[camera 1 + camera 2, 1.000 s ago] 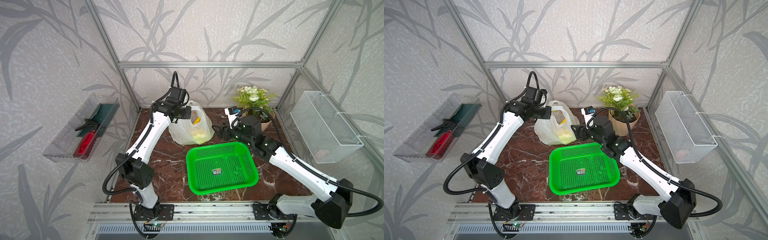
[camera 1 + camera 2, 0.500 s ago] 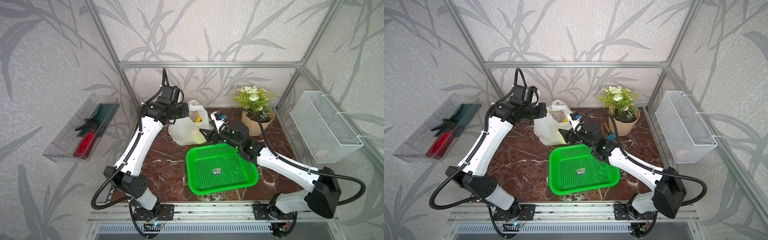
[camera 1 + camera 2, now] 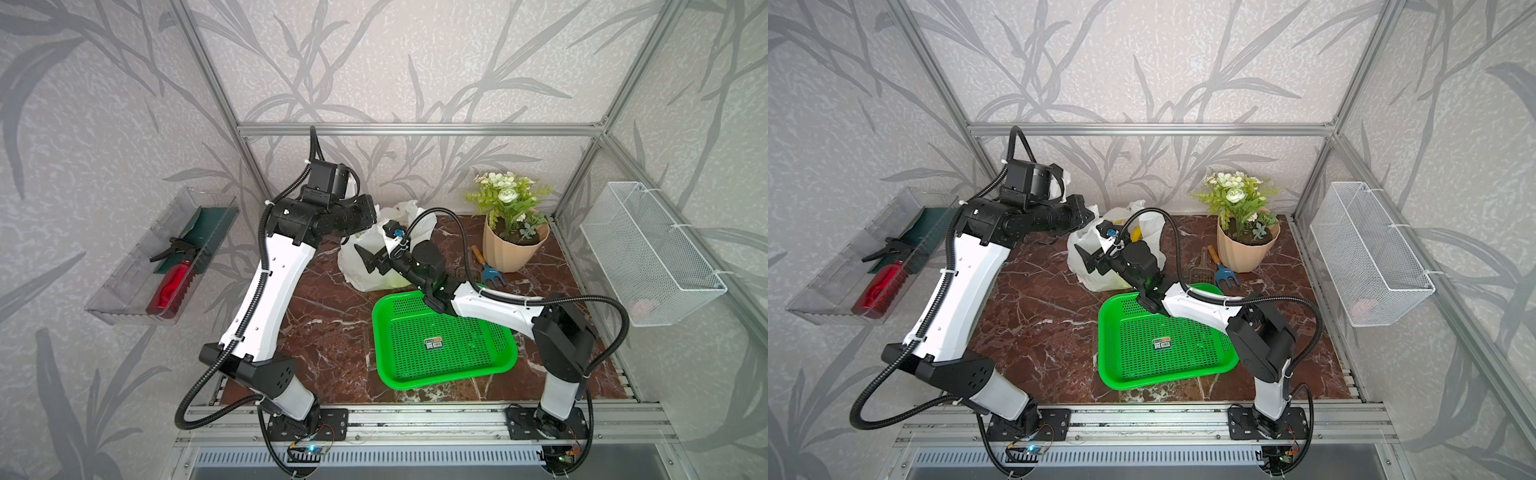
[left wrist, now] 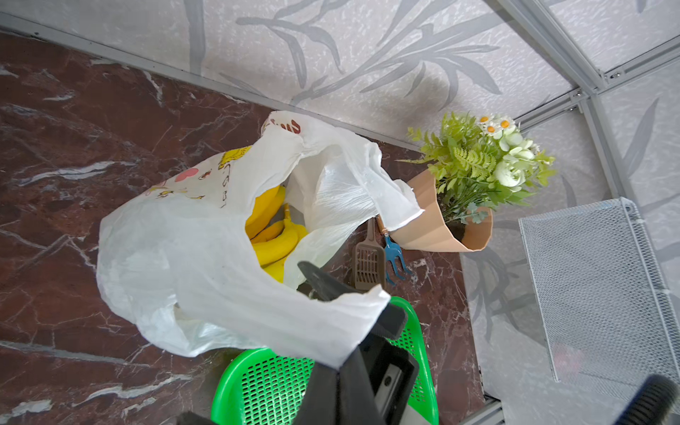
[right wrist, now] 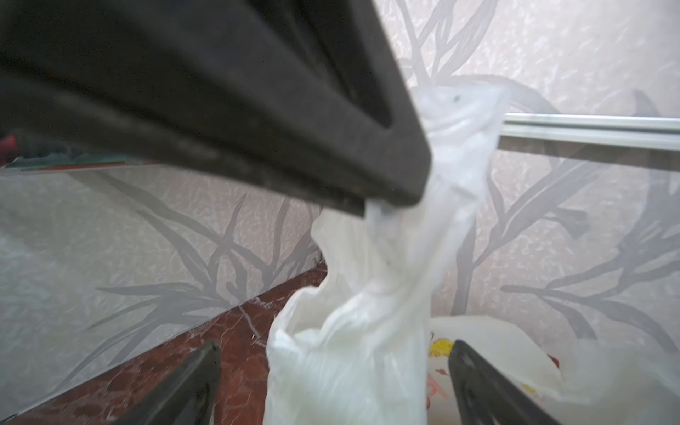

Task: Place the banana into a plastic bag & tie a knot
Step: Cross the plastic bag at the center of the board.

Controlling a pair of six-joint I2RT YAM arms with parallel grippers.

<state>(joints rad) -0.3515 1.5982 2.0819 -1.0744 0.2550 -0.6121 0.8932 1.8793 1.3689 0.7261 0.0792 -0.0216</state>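
Both arms (image 3: 270, 291) outstretched, left gripper (image 5: 397, 184) pinching plastic bag (image 4: 191, 257)

plastic bag (image 3: 353, 279) just behind green basket (image 3: 399, 332)

You have a bright green perforated plastic basket (image 3: 377, 332) flat on the red-brown marble tabletop (image 3: 328, 328). Behind it stands a peach pot of artificial white flowers (image 3: 513, 253), a small blue hand fork (image 3: 492, 276) and brown slotted scoop (image 3: 1200, 270) beside it. A white wire basket (image 3: 652, 257) hangs on one side wall, a clear plastic tray (image 3: 120, 286) holding a red spray bottle (image 3: 172, 286) opposite.
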